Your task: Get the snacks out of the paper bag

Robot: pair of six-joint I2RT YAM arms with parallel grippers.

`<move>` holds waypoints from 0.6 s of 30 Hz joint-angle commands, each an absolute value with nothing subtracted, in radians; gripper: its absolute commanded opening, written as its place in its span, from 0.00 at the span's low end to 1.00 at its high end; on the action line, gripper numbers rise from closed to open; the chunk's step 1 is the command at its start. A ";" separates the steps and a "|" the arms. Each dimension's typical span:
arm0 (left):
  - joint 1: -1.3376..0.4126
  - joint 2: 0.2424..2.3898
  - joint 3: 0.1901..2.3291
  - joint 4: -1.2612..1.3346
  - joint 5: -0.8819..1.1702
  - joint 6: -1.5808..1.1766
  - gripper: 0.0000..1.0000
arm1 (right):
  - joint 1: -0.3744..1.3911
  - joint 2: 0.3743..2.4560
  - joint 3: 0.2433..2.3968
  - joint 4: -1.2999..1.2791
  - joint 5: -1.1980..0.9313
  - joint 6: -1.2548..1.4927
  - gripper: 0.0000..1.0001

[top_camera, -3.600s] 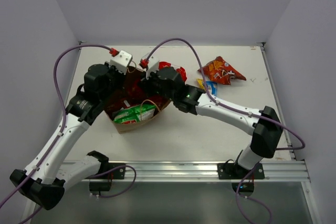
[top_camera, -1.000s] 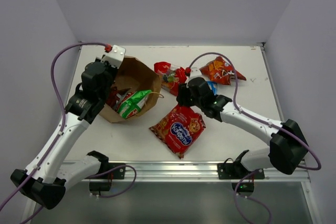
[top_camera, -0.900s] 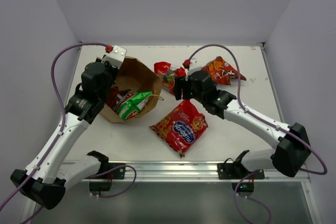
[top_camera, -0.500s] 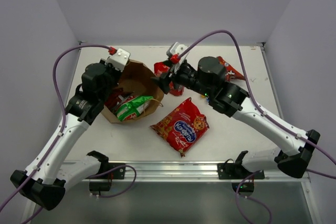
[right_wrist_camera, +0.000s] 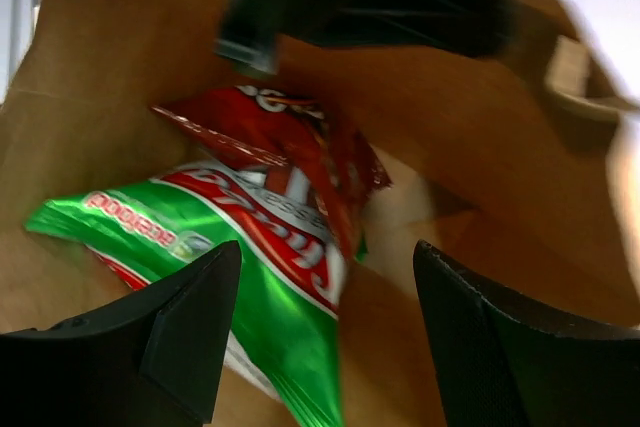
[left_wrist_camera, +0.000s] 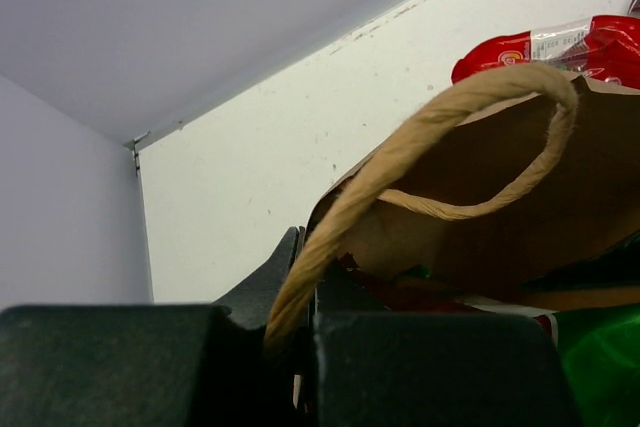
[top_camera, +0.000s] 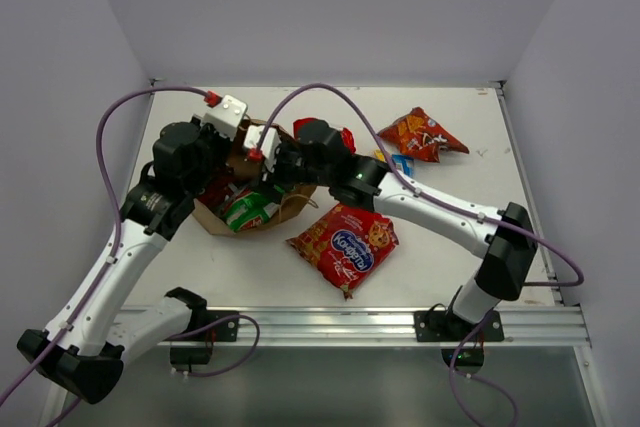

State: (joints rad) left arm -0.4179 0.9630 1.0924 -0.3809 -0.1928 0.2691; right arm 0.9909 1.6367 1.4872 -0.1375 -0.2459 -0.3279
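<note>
The brown paper bag (top_camera: 285,209) lies tilted on the table with its mouth up. My left gripper (top_camera: 222,147) is shut on its rim by the twisted handle (left_wrist_camera: 430,137). My right gripper (right_wrist_camera: 325,277) hangs open inside the bag's mouth, just above a green-and-white packet (right_wrist_camera: 250,287) and a red packet (right_wrist_camera: 290,147), touching neither. The green packet (top_camera: 250,212) also shows from above. Out on the table lie the large red packet with a blue logo (top_camera: 345,245), an orange packet (top_camera: 422,135), a small yellow-and-blue packet (top_camera: 399,162) and a red packet (top_camera: 345,135), half hidden behind the right arm.
The right arm (top_camera: 440,212) stretches across the middle of the table, over the snacks lying there. A raised rail (top_camera: 350,325) runs along the near edge, and walls close in the back and both sides.
My right gripper let go of the large red packet, which now lies on the table, then swung left and opened wider into the bag's mouth. The left gripper kept its hold on the bag.
</note>
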 commanded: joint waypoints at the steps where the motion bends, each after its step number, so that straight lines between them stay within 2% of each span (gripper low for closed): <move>1: -0.410 0.948 1.146 -0.377 -0.172 0.226 0.00 | 1.015 1.678 1.500 -0.045 -0.221 -0.379 0.73; 9: -0.410 0.946 1.150 -0.385 -0.133 0.196 0.00 | 1.019 1.799 1.463 0.153 -0.104 -0.364 0.72; 18: -0.410 0.942 1.154 -0.393 -0.118 0.183 0.00 | 1.019 1.868 1.500 0.091 -0.153 -0.390 0.72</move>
State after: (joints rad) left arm -0.4068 0.9611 1.1072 -0.4026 -0.1440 0.2039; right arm 1.0138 1.8591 1.4643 0.0765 -0.1257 -0.3721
